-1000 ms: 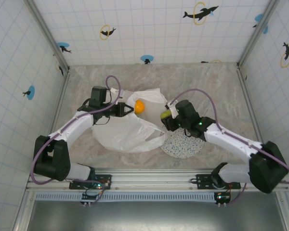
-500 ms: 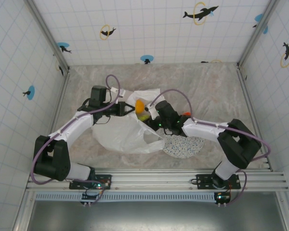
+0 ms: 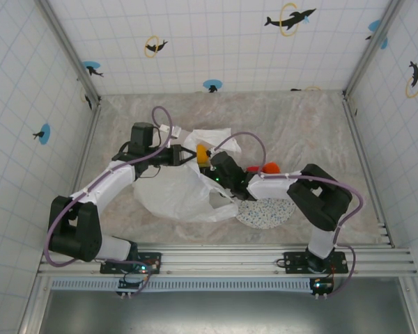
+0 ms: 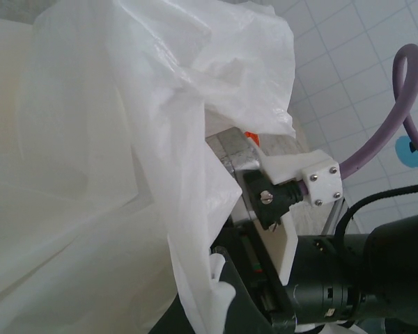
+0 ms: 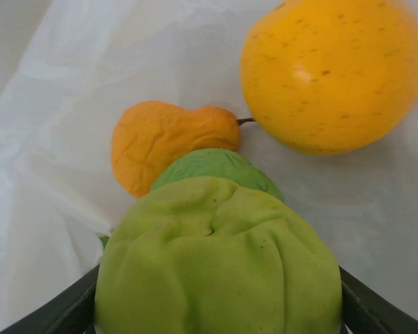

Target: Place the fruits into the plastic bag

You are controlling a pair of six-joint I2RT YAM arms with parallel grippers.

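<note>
A green fruit (image 5: 216,268) is held inside the plastic bag (image 3: 173,193).
It is pinched by the right gripper (image 3: 210,165) near two orange fruits (image 5: 164,142); the bag's rim is clamped by the left gripper (image 3: 186,157), pressed together.

We are counting one plastic bag (image 3: 174,198), one plate (image 3: 265,213), one yellow citrus (image 5: 334,73), one orange pear (image 5: 167,142), two green fruits (image 5: 216,271), one red fruit (image 3: 253,168) and one orange fruit (image 3: 270,168).
</note>
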